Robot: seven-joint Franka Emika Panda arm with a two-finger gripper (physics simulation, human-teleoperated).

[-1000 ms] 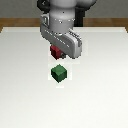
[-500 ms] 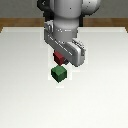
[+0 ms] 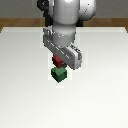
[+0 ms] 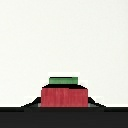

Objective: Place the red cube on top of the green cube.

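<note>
My gripper (image 3: 58, 62) is shut on the small dark red cube (image 3: 58, 61), which sits between the fingers. The red cube hangs directly over the dark green cube (image 3: 58, 74), which rests on the white table. The two cubes look very close; I cannot tell whether they touch. In the wrist view the red cube (image 4: 64, 96) fills the space between the dark fingers (image 4: 31, 104), and the green cube (image 4: 64, 80) shows as a strip just past it. The gripper (image 4: 64, 101) is partly cut off by the picture's edge.
The white table (image 3: 100, 90) spreads around the cubes. The wooden floor shows beyond the far edge behind the arm. No other objects show.
The gripper has carried the red cube from a spot behind the green cube to directly over it. The green cube has not moved.
</note>
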